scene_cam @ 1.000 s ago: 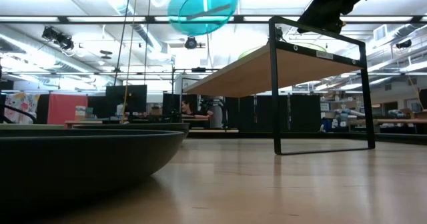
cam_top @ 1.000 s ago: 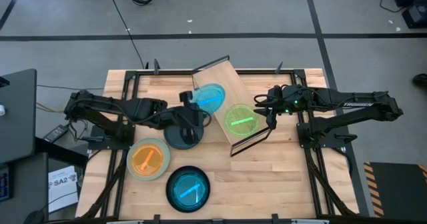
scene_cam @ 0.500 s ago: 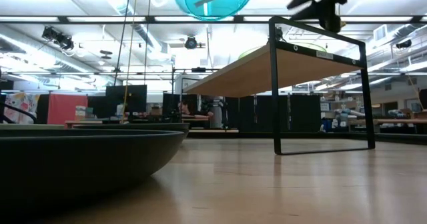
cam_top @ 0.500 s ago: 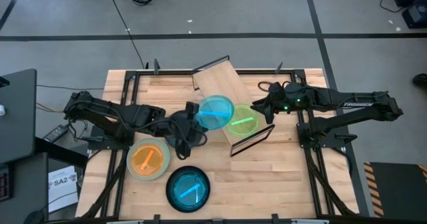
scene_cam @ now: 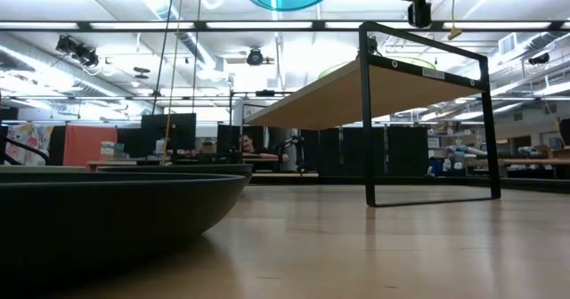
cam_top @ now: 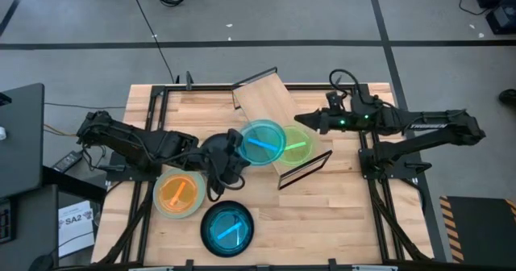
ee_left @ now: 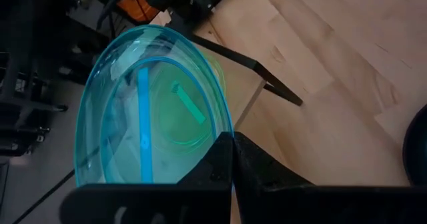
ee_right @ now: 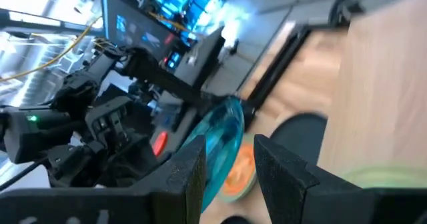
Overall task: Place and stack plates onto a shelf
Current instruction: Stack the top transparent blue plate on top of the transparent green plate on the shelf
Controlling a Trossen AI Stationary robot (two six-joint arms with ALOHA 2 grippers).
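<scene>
A dark teal-striped plate (cam_top: pixel 226 229) and an orange plate (cam_top: pixel 179 193) lie on the desk (cam_top: pixel 339 214) at its near edge. Farther in, the left gripper (cam_top: pixel 234 148) has its jaws clenched on a teal plate (cam_top: pixel 262 141), held over the shelf (cam_top: pixel 270 114) and partly above the green plate (cam_top: pixel 297 144). The right gripper (cam_top: pixel 302 121) hovers beside it, jaws apart and empty.

The translucent, glossy teal plastic plate (ee_left: pixel 143 111) shows a pale green plastic plate (ee_left: pixel 183 114) through it. The long pale wood shelf board (cam_top: pixel 266 102) looks smooth and matt, its thin black wire frame (scene_cam: pixel 426 125) metal. At 7 o'clock, an orange glossy plate (cam_top: pixel 178 192) lies on the slatted, lightly sheened wooden tabletop (cam_top: pixel 339 214).
</scene>
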